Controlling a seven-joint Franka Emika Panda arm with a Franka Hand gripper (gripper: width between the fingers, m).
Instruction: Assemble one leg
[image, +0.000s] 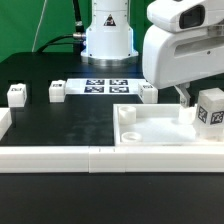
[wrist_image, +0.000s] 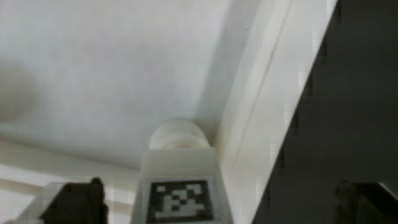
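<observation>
Black tabletop, green backdrop behind, and I am watching the gripper (wrist_image: 222, 203) poised over the far end of the big white tray (image: 160, 141). The tray lies against the white rails (image: 50, 156) along the table's front edge. I take that as bracing, so it will not slide when a leg is pushed or twisted into it.

The leg (wrist_image: 178, 170) that matters sits directly beneath the tool, between the two fingers (wrist_image: 80, 203). Its tagged face is turned to the wrist camera and its rounded end points away from the gripper toward the tray floor. I would guess that puts it at a corner hole, but the hole itself is hidden, so I cannot say whether it is seated.

In the wrist view the jaws stand wide apart, with a plain gap between each finger and the leg. The leg sits nearer one finger than the other. I read the tool as gripping nothing and touching nothing.

Three spare legs (image: 57, 91) wait in a row well away from the gripper, near the marker board (image: 105, 87). I judge they are parked there to keep the working corner free.
</observation>
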